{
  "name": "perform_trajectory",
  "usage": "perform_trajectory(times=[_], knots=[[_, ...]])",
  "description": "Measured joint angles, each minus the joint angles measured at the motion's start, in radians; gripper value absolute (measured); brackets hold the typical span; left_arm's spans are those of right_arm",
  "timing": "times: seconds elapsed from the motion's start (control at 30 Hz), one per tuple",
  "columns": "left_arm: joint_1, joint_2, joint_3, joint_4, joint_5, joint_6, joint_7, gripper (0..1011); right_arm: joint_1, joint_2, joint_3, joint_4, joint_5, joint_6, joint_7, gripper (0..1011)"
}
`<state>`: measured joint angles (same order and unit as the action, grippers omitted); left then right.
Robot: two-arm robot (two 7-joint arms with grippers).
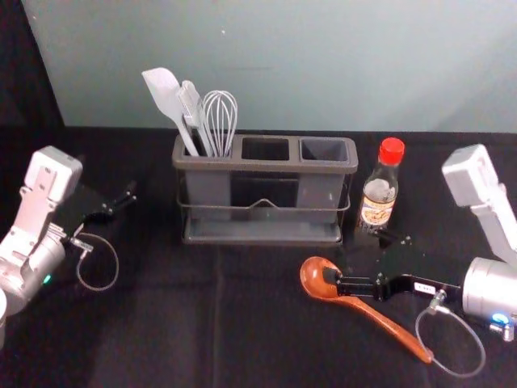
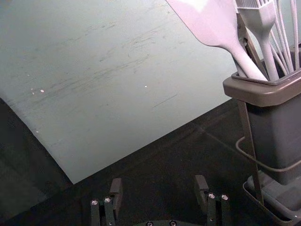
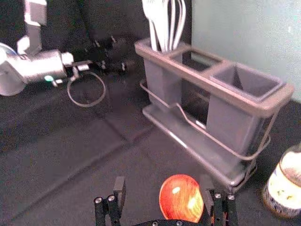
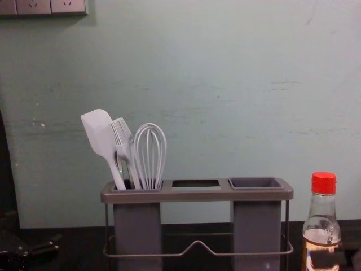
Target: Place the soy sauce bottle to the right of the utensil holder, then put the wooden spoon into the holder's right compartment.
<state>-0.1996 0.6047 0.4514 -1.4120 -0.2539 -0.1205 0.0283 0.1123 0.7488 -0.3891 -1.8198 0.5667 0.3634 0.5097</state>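
Apparently, the spoon step is in hand: the bottle (image 1: 378, 198) stands right of the holder (image 1: 266, 165). The right gripper (image 3: 162, 182), quite wide, is at the lying spoon (image 1: 388, 325); next, it must align and close. The left gripper (image 2: 159, 181), also wide, is parked at left.

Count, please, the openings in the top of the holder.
3: the left opening, with the whisk standing in it; the middle opening; the right opening, nearest the bottle. None is hidden.
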Motion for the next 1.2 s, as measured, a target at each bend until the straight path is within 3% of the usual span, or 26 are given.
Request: perform_trajectory(times=[0.23, 0.37, 0.43, 0.67, 1.2], knots=[[0.000, 0.000, 0.000, 0.000, 0.000, 0.000, 0.000, 1005, 0.072, -0.009, -0.062, 0.041, -0.001, 0.110, -0.012, 1003], [0.000, 0.000, 0.000, 0.000, 0.000, 0.000, 0.000, 1005, 0.137, -0.030, -0.118, 0.099, -0.025, 0.165, -0.021, 1003], [0.000, 0.000, 0.000, 0.000, 0.000, 0.000, 0.000, 1005, 0.146, -0.033, -0.126, 0.106, -0.031, 0.169, -0.021, 1003], [0.000, 0.000, 0.000, 0.000, 0.000, 0.000, 0.000, 1005, 0.227, -0.062, -0.203, 0.172, -0.100, 0.192, -0.012, 1003], [0.000, 0.000, 0.000, 0.000, 0.000, 0.000, 0.000, 1005, 0.273, -0.108, -0.251, 0.234, -0.190, 0.196, 0.010, 1003]])
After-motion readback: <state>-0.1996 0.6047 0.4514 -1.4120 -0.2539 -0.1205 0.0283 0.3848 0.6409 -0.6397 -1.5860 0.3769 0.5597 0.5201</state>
